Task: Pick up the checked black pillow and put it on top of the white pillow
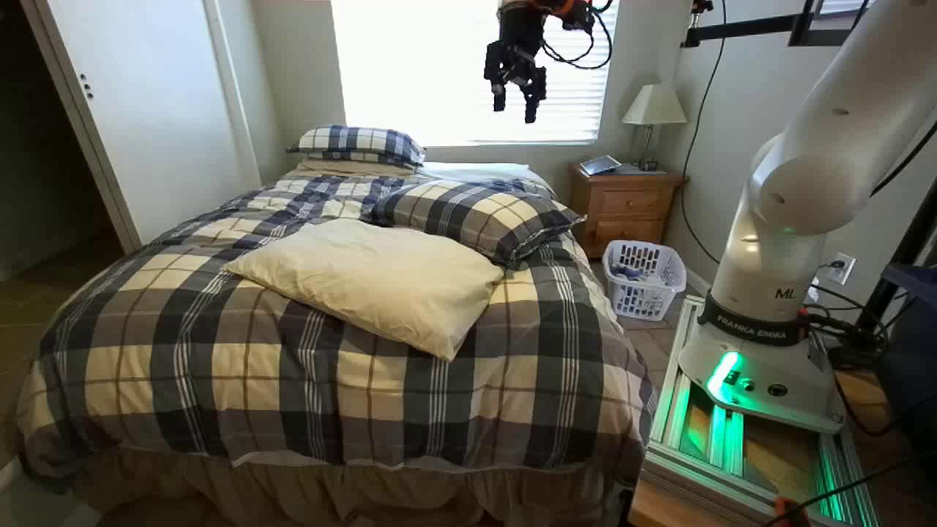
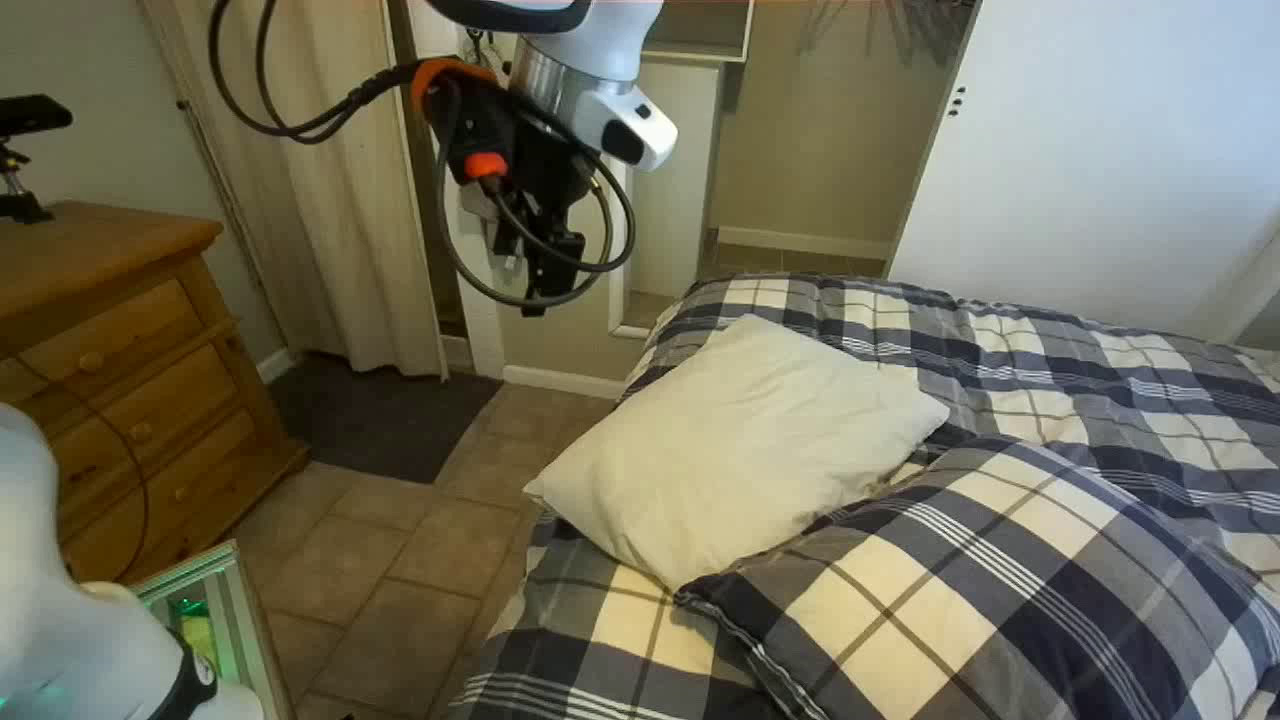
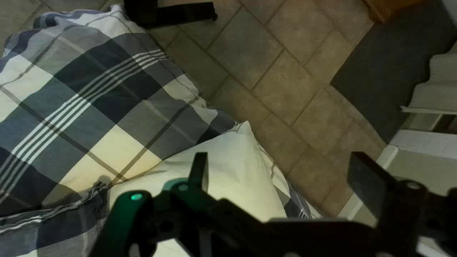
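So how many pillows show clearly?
3: white pillow near the foot of the bed, checked black pillow beside it, paler plaid pillow at the head; more may be hidden beneath that one.

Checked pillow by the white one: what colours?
The checked pillow is navy, grey and cream plaid with thin white stripes, clearest in an exterior view.

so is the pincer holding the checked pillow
No, the pincer hangs open, and the checked pillow lies on the bed next to the white pillow.

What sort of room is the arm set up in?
Looks like a bedroom, probably in a home: there's a bed, plus a lamp on a nightstand.
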You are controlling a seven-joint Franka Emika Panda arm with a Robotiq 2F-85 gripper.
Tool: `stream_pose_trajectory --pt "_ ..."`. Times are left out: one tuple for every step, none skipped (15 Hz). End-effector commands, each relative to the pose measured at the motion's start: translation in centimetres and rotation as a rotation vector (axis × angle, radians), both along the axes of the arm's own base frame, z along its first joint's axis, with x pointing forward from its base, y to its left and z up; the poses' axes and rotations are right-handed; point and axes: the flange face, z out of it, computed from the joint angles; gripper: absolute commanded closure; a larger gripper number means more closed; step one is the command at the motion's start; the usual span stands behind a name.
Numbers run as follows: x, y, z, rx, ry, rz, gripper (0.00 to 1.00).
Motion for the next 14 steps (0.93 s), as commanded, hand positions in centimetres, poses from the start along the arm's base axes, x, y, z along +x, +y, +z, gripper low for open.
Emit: stream_pose_trajectory --pt "0.0 0.0 0.1 0.0 0.001 0.0 0.0" --pt "0.0 0.0 0.1 0.0 0.001 0.0 0.0" --pt "0.0 0.0 0.1 0.0 0.001 0.0 0.0" --pt "0.1 -0.3 -0.2 -0.015 -0.009 0.001 0.0" --pt "0.7 -1.7 -0.8 -0.054 -0.002 -0.032 0.0" --pt "1.2 -3.4 -1.1 -0.101 -0.058 -0.07 0.0" --pt "1.5 -5.4 -1.7 -0.141 -0.063 -0.095 0.0" --pt "2.0 -7.6 -2.2 -0.202 -0.111 -0.102 0.0" --pt "2.5 -9.4 -2.6 -0.257 -0.135 -0.102 0.0" --pt "3.1 -11.5 -3.1 -0.302 -0.172 -0.131 0.0" --pt "3.6 -13.2 -3.7 -0.331 -0.187 -0.148 0.0" --pt "4.3 -14.8 -4.3 -0.385 -0.228 -0.152 0.0" --pt "4.6 -16.1 -5.2 -0.419 -0.241 -0.156 0.0" --pt "5.1 -17.2 -6.1 -0.427 -0.248 -0.163 0.0"
